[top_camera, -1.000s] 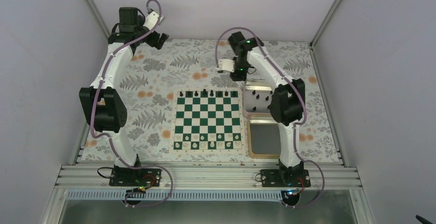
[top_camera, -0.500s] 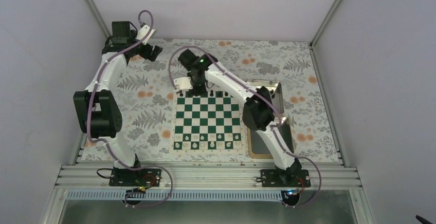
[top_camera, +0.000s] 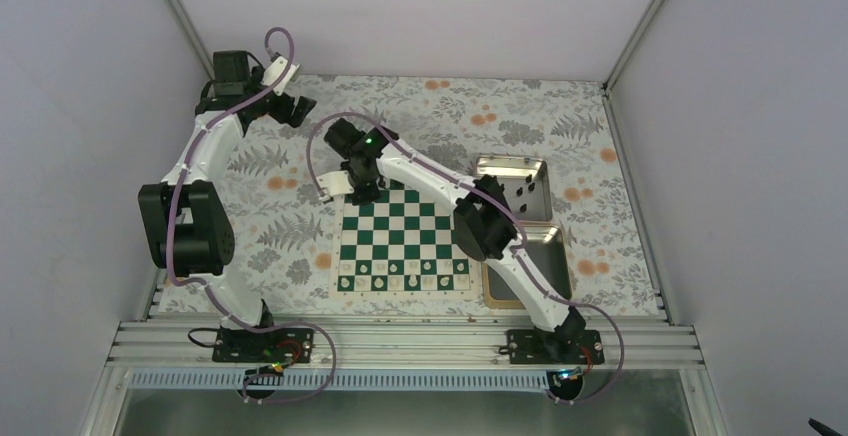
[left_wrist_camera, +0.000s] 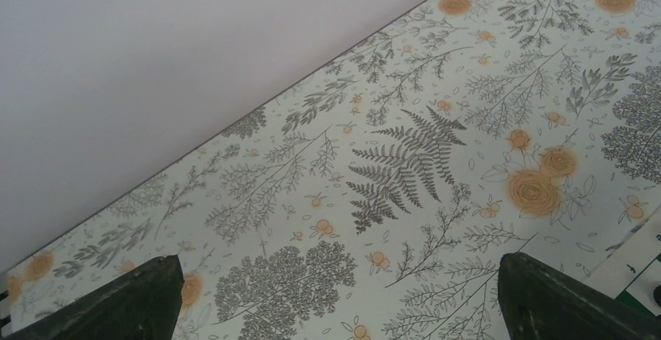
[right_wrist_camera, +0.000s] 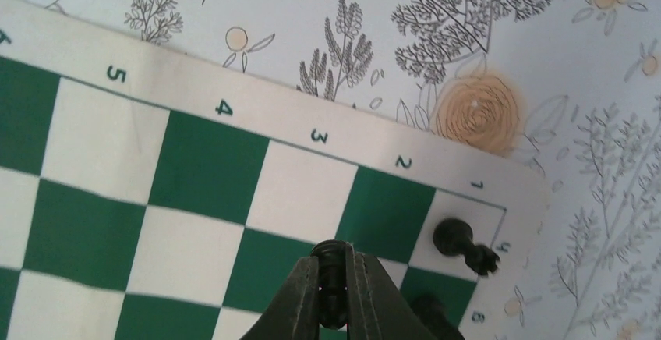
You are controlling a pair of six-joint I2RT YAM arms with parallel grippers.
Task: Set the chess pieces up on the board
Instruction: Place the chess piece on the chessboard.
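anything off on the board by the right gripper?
No, the black piece on the corner square of the board stands upright. The right gripper is shut on a second piece.

Right end effector (right_wrist_camera: 333, 264) pinching black piece (right_wrist_camera: 331, 284) over board (right_wrist_camera: 195, 161); second black piece (right_wrist_camera: 456, 240) on corner square beside 1.

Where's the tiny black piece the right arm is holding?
Right wrist view, low centre: the tiny black chess piece is pinched in the right tool over the green-and-white chessboard, left of another black piece on the corner square.
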